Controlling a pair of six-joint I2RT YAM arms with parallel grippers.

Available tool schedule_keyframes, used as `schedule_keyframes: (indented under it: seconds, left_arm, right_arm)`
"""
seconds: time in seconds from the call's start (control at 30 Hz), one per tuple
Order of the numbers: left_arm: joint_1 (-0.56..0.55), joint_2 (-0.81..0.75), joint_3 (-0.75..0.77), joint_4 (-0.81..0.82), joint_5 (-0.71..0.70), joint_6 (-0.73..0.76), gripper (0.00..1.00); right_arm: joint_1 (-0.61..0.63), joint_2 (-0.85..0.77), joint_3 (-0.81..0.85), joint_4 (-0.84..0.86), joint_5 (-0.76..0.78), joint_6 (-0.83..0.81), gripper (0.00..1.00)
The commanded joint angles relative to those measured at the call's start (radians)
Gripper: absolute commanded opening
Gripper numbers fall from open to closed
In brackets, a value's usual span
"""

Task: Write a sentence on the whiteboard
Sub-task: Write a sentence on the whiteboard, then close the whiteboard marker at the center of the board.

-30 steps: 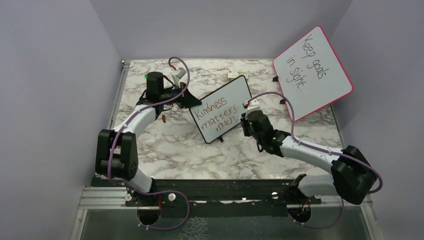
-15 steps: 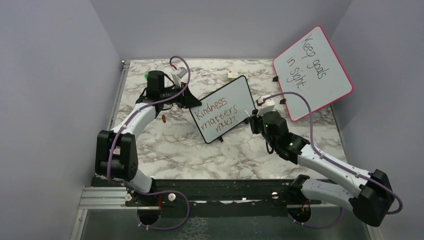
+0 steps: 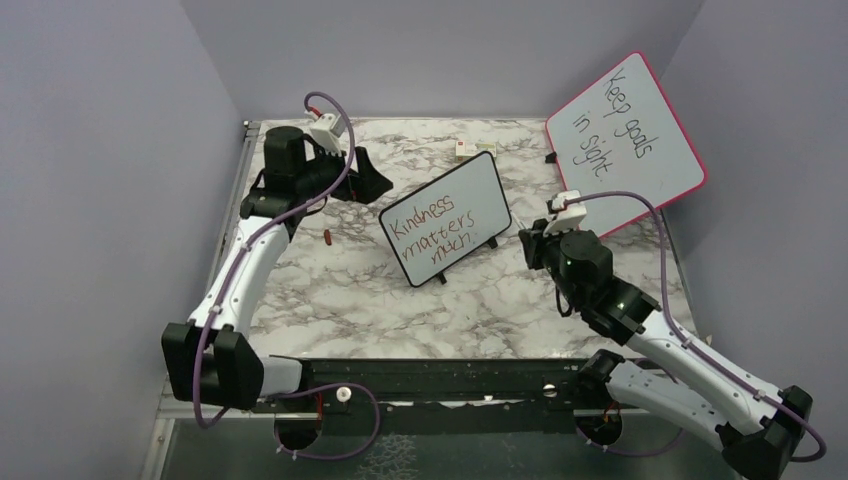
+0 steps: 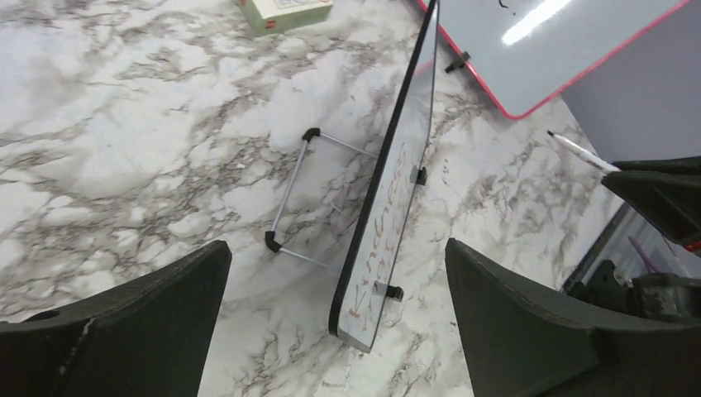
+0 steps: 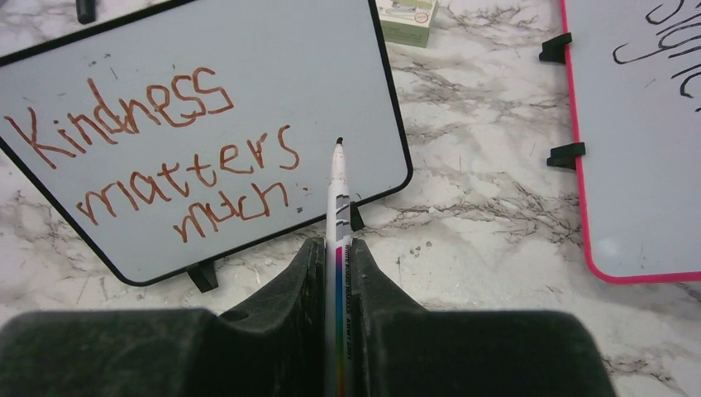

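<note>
A small black-framed whiteboard with rounded corners stands propped on little black feet at the middle of the marble table. On it the sentence, in red-brown handwriting, reads "Kindness matters much" in three lines. The board's long axis runs from near left to far right, and its written face is turned toward the near right. To its far left, the left gripper has jaws spread wide, holding nothing. Just to the board's right, the right gripper pinches a marker, tip pointing at the board.

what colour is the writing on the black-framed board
Red-brown writing, clearest in the right wrist view.
</note>
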Motion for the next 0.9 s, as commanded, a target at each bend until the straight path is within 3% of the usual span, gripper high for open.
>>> schedule_keyframes:
  seconds: [0.0,0.17,0.3,0.43,0.63,0.87]
  left_arm:
    - [0.017,-0.106,-0.007,-0.062,-0.194,0.004,0.99]
    - [0.018,-0.251,-0.138,0.003,-0.31,-0.021,0.99]
    - [0.018,-0.297,-0.24,0.004,-0.496,-0.064,0.99]
    - [0.02,-0.256,-0.277,-0.048,-0.645,-0.114,0.96]
    - [0.023,-0.123,-0.266,-0.089,-0.735,-0.141,0.95]
    - [0.03,0.071,-0.202,-0.128,-0.828,-0.153,0.82]
  right_arm:
    - [-0.004,-0.053,0.06,-0.085,0.037,0.01,0.01]
    - [-0.005,-0.089,0.089,-0.134,0.039,0.01,0.01]
    - [-0.005,-0.114,0.088,-0.138,0.037,0.007,0.01]
    - [-0.005,-0.123,0.081,-0.131,0.029,0.006,0.01]
    - [-0.005,-0.133,0.075,-0.126,0.005,0.007,0.01]
    - [-0.005,-0.167,0.052,-0.127,-0.004,0.024,0.01]
